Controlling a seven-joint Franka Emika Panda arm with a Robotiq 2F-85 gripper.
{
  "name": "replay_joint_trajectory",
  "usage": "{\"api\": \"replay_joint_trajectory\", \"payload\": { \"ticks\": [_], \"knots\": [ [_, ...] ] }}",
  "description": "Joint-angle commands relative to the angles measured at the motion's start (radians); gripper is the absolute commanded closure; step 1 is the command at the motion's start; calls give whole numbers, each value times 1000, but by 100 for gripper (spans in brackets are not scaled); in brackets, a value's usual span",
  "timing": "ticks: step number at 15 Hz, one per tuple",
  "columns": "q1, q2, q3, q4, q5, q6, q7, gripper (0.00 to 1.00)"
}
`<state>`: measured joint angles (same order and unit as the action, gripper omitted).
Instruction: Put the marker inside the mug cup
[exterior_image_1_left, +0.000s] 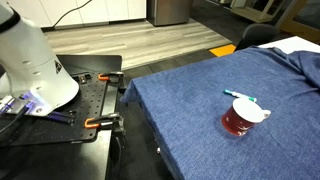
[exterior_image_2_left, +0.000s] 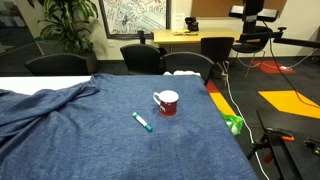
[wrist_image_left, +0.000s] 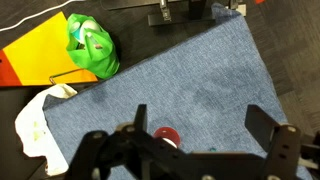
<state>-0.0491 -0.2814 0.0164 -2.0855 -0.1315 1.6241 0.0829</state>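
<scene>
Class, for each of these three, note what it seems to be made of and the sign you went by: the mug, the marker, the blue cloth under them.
Mug: probably glazed ceramic; shiny dark red outside, white inside and handle.
Marker: likely plastic; smooth, white with teal ends, though too small to be sure.
Cloth: woven fabric, perhaps denim; matt blue, lying in soft folds.

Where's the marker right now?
The marker lies flat on the blue cloth, close to the mug cup but not touching it, on the camera's side of it in an exterior view. The wrist view shows only a small part of it.
</scene>
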Motion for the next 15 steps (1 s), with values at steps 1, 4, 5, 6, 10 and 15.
{"api": "replay_joint_trajectory", "payload": {
  "ticks": [1, 4, 5, 6, 10, 15],
  "knots": [
    [9, 1, -7, 3, -2, -3, 2, 0],
    [9, 1, -7, 3, -2, -3, 2, 0],
    [9, 1, -7, 3, -2, -3, 2, 0],
    [9, 1, -7, 3, -2, -3, 2, 0],
    [23, 48, 1, 46, 28, 20, 16, 0],
    [38, 162, 10, 135, 85, 59, 132, 0]
  ]
}}
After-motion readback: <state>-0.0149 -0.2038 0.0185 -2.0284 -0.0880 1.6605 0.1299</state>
